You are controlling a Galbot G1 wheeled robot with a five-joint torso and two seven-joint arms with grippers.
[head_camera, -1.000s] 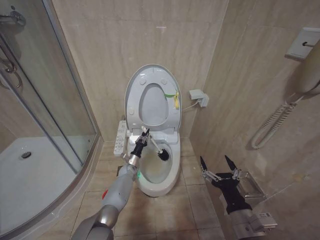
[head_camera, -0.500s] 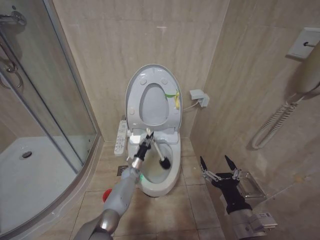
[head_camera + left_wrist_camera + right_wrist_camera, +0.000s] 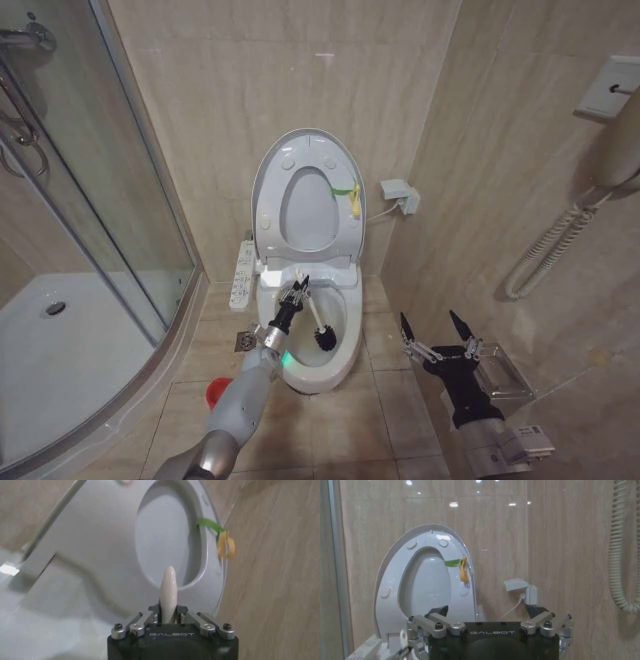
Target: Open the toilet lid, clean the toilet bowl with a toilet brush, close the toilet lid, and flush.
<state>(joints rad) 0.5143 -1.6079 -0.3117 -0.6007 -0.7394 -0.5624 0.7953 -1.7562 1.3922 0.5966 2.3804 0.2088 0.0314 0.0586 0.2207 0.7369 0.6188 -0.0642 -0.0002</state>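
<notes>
Two hands | left hand [image 3: 293, 297] clamps toilet brush [image 3: 318, 326], head low in toilet bowl [image 3: 340, 350] | right hand [image 3: 437, 331] spread, empty

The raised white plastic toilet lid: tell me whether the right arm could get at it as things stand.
Probably yes. The white plastic toilet lid stands upright against the wall with open floor between it and the open right gripper. The left gripper holds the white-handled toilet brush lower, in the bowl.
</notes>
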